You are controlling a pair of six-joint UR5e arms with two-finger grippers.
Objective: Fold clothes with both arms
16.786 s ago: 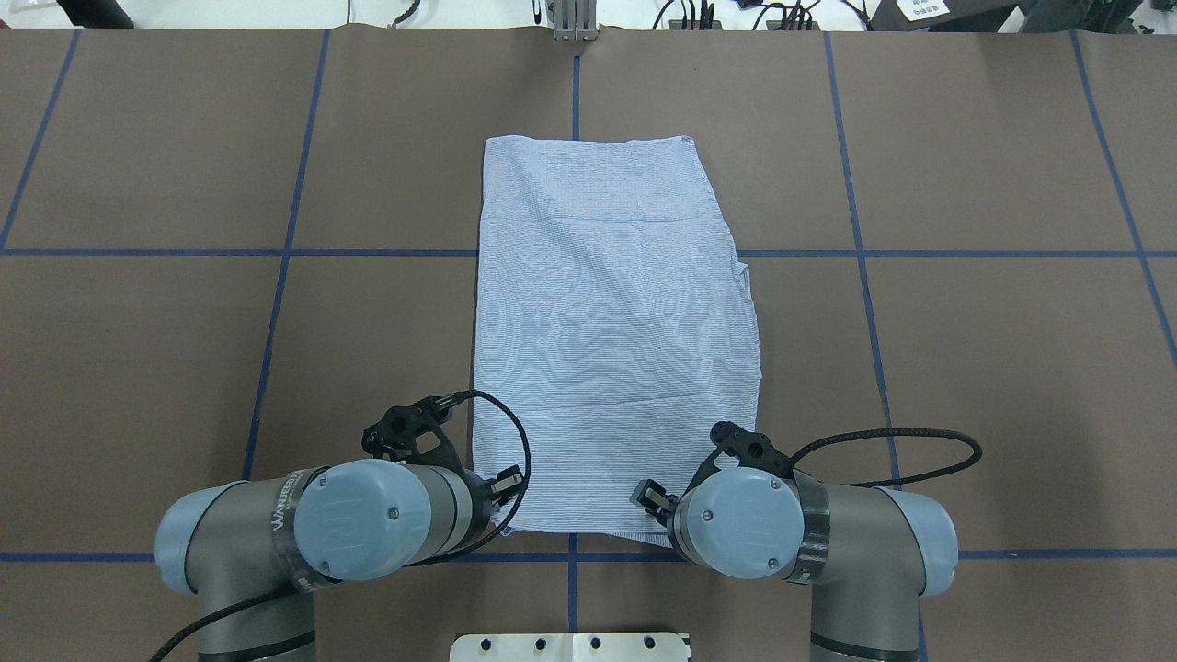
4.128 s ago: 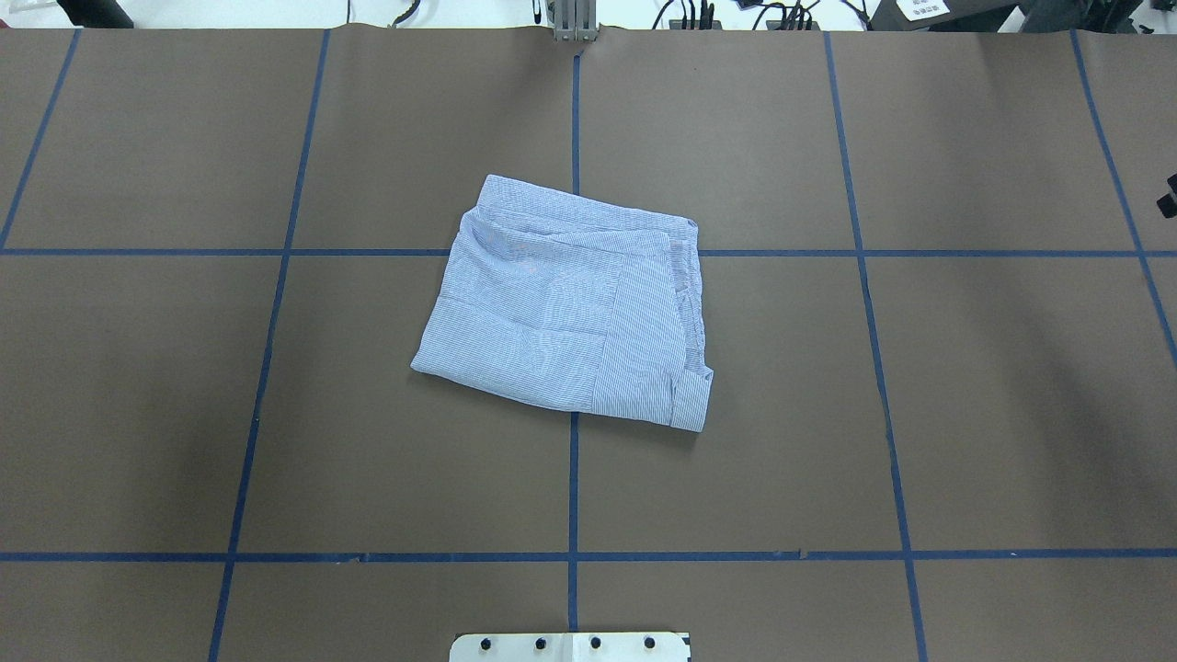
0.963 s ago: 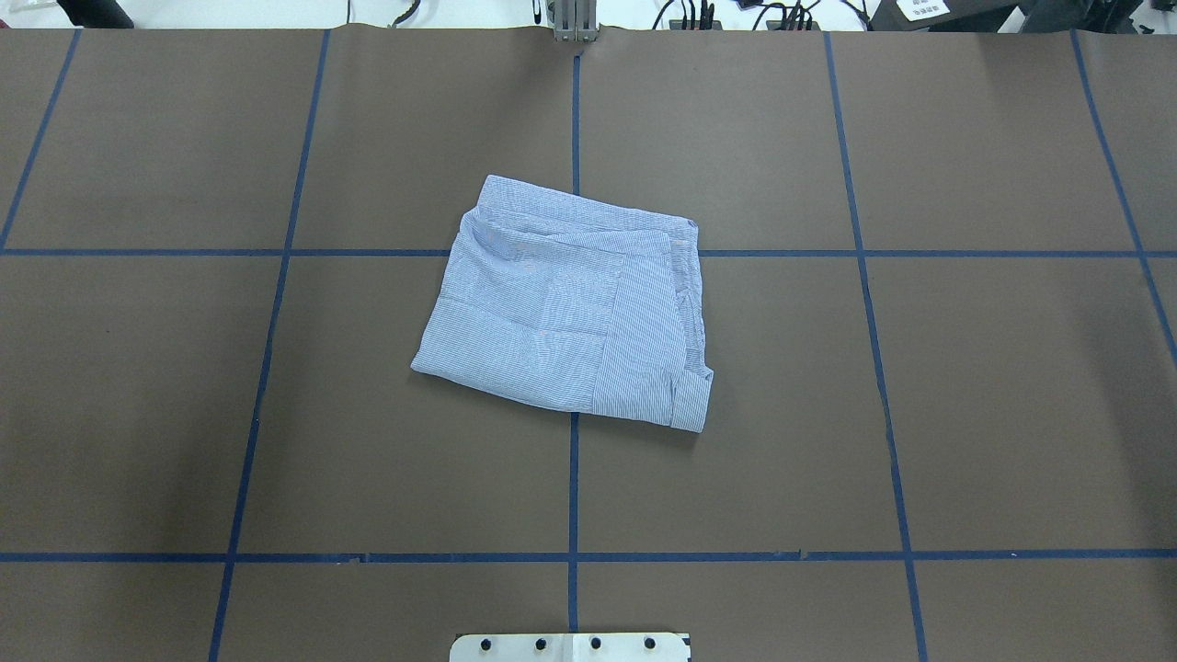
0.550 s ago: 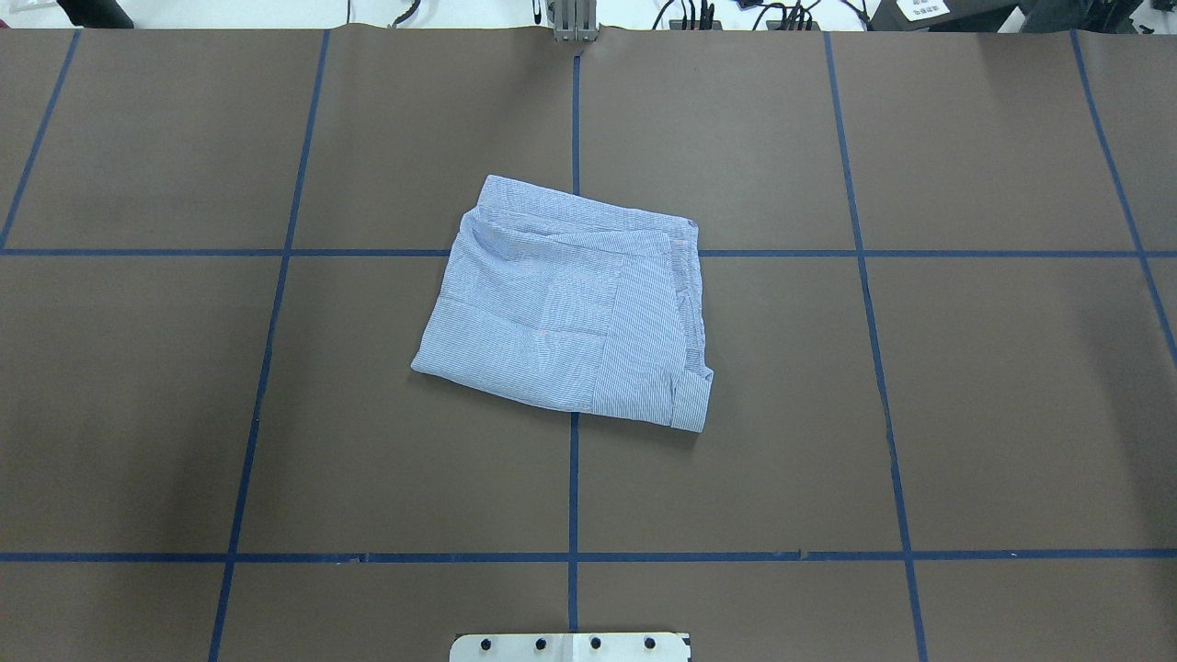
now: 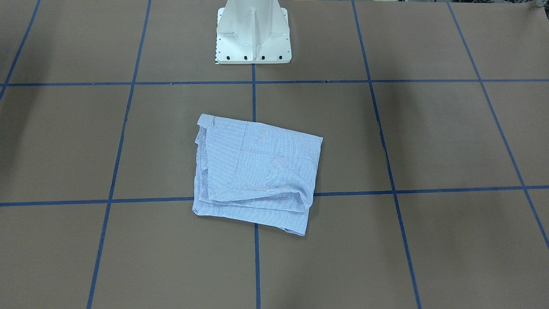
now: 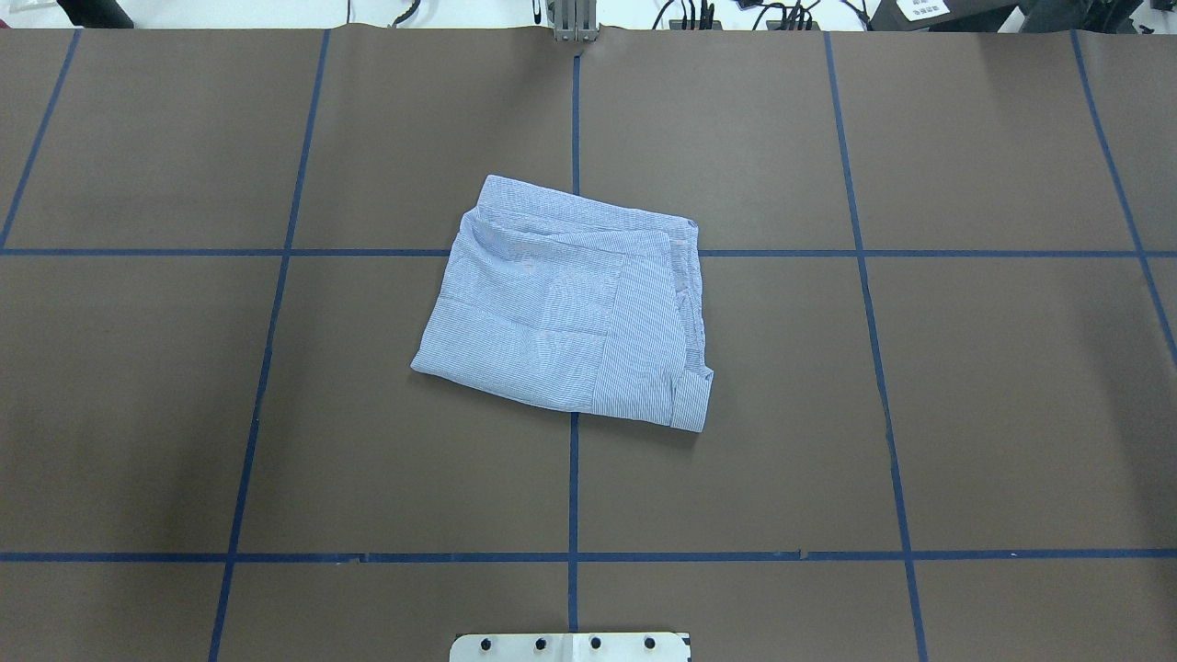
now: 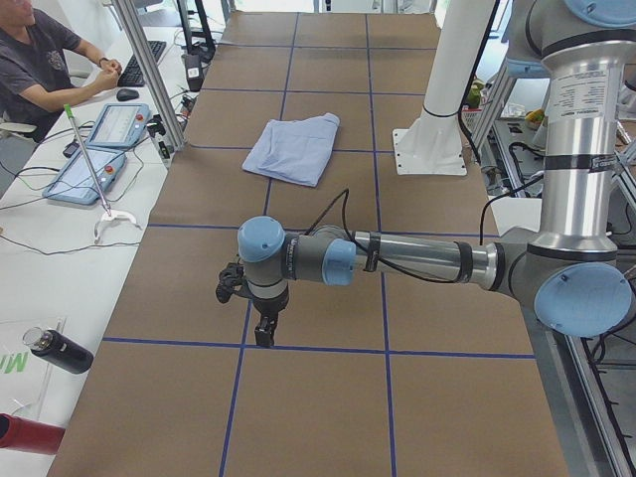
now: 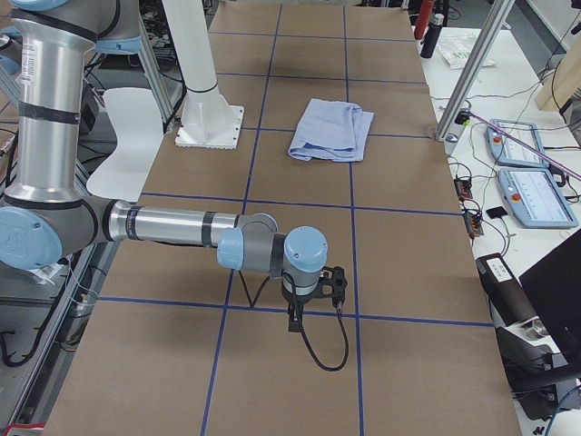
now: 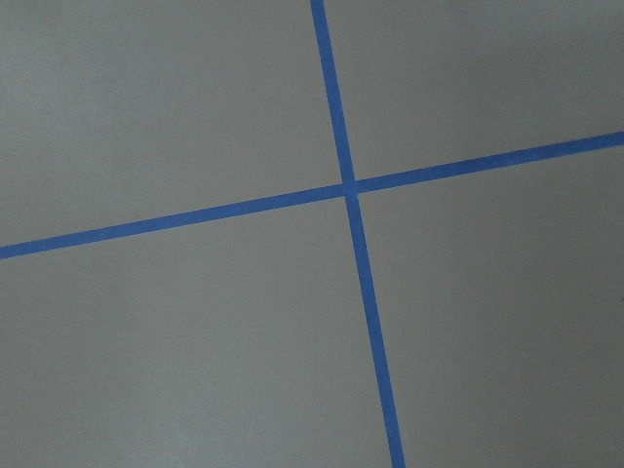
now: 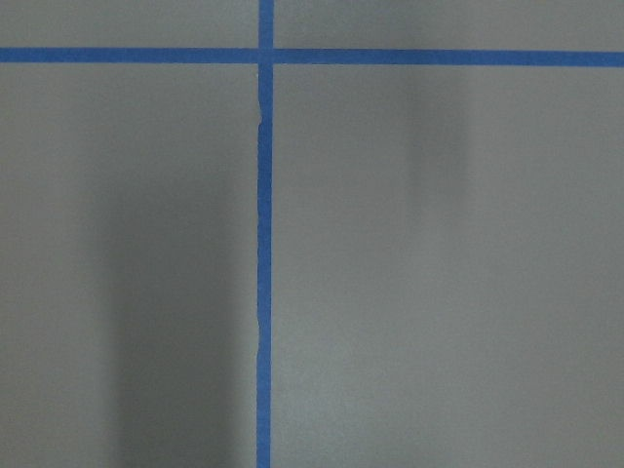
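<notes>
This is a robot lab, not a home or a shop. A big table is covered in brown paper and marked into squares with blue tape. A white pedestal stands at one long side on a plate with bolt holes. The left arm and right arm, both grey metal tube with pale blue caps, reach over the table's two ends. Along the other long side runs a white bench with a keyboard, a mouse, loose cables and what look like control tablets, small in view. A person sits there. Metal posts stand by the table.
</notes>
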